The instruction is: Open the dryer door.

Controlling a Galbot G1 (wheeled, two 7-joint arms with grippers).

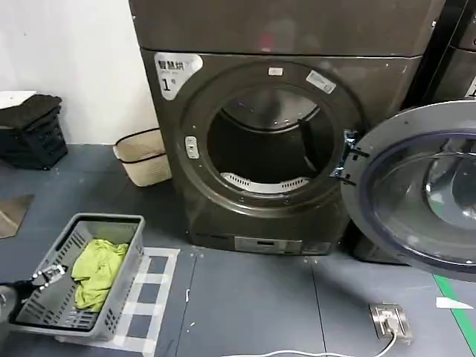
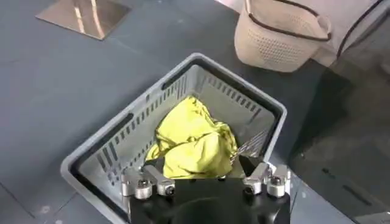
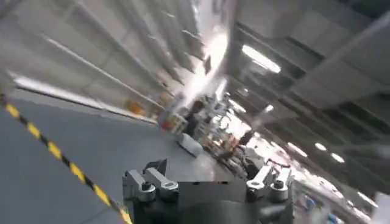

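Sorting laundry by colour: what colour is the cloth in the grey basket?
Yellow-green cloth, clearest in the left wrist view, lying in the grey basket.

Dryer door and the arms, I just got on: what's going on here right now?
The dryer door already hangs swung wide to the right of machine 1, drum exposed. The left gripper hovers open over the grey basket holding a yellow-green cloth. The right gripper is open, empty, pointed away across the room.
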